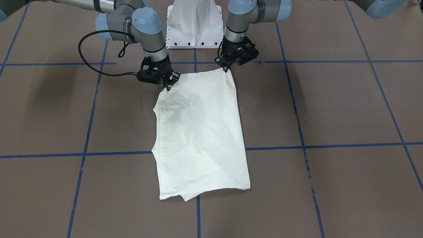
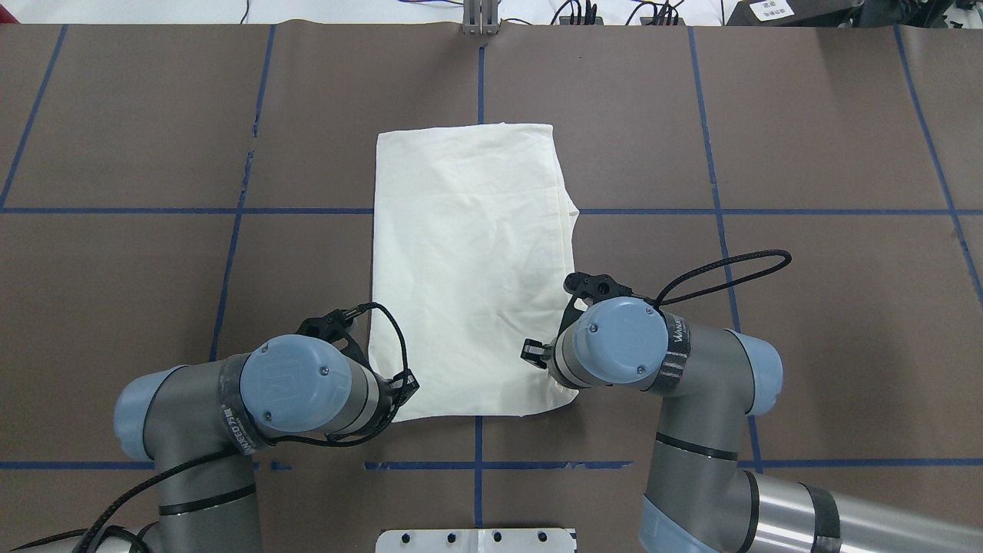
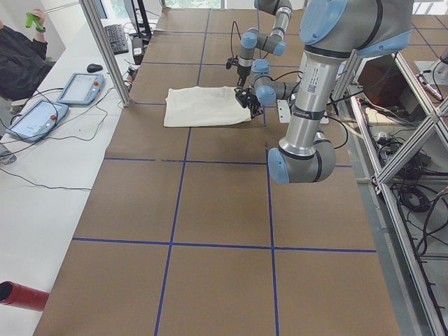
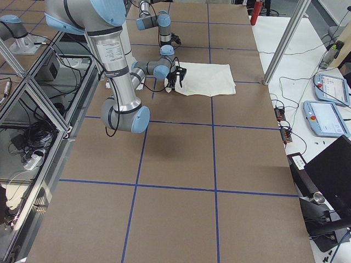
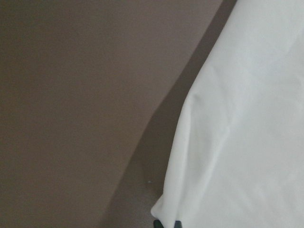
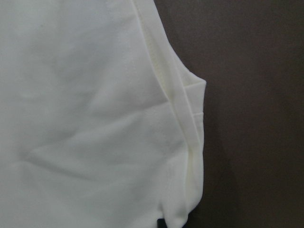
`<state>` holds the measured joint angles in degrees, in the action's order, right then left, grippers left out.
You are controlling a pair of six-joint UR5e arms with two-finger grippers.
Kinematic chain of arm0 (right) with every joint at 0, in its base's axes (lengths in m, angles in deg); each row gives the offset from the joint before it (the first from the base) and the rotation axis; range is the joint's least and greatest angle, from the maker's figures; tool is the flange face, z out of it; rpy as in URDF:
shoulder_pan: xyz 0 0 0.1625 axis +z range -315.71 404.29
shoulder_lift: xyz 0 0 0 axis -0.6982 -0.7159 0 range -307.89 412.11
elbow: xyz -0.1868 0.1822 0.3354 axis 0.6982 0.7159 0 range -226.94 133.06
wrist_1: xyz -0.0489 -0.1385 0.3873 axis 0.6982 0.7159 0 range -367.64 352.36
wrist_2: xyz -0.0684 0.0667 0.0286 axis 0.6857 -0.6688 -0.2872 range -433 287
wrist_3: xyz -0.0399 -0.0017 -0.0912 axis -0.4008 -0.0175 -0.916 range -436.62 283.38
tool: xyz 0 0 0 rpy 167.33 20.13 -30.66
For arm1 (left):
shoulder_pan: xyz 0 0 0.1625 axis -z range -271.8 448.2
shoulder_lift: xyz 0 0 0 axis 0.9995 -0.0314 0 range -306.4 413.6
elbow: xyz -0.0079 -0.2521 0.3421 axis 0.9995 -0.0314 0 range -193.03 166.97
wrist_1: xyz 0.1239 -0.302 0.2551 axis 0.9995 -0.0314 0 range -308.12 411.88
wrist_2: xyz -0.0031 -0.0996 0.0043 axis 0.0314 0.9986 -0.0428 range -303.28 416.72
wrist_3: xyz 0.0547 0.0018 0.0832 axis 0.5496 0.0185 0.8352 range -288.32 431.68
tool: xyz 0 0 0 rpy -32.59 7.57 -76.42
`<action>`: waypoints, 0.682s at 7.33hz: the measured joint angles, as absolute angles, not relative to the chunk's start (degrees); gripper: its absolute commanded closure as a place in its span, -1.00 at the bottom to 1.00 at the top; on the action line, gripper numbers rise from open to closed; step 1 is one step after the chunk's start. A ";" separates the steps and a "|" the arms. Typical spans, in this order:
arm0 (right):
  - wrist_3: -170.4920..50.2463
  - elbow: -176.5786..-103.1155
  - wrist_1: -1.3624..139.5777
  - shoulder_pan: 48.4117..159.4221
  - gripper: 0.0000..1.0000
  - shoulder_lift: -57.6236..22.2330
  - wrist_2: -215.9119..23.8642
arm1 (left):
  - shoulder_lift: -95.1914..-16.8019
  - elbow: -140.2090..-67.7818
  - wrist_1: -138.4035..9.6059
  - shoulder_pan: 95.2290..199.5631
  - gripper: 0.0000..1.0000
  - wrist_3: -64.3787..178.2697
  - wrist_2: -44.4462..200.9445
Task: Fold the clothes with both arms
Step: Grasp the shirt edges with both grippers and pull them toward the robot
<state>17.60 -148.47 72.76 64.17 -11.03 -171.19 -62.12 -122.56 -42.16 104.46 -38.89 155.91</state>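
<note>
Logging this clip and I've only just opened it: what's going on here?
The robot is working on a cream shirt that lies plain side up on the brown table, already folded into a long, narrow rectangle. The left gripper and the right gripper each sit at one corner of the end nearest the robot and appear to be pinching the cloth there. The far end lies flat on the table.
</note>
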 measured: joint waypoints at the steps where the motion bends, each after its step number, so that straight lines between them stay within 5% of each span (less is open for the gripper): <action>1: 17.59 -148.45 72.71 64.33 1.00 -10.93 -171.55 | -62.10 -122.62 -42.15 104.46 1.00 -38.87 155.92; 5: 17.61 -153.29 72.67 64.28 1.00 -13.38 -174.28 | -61.36 -125.19 -41.71 102.23 1.00 -37.75 155.32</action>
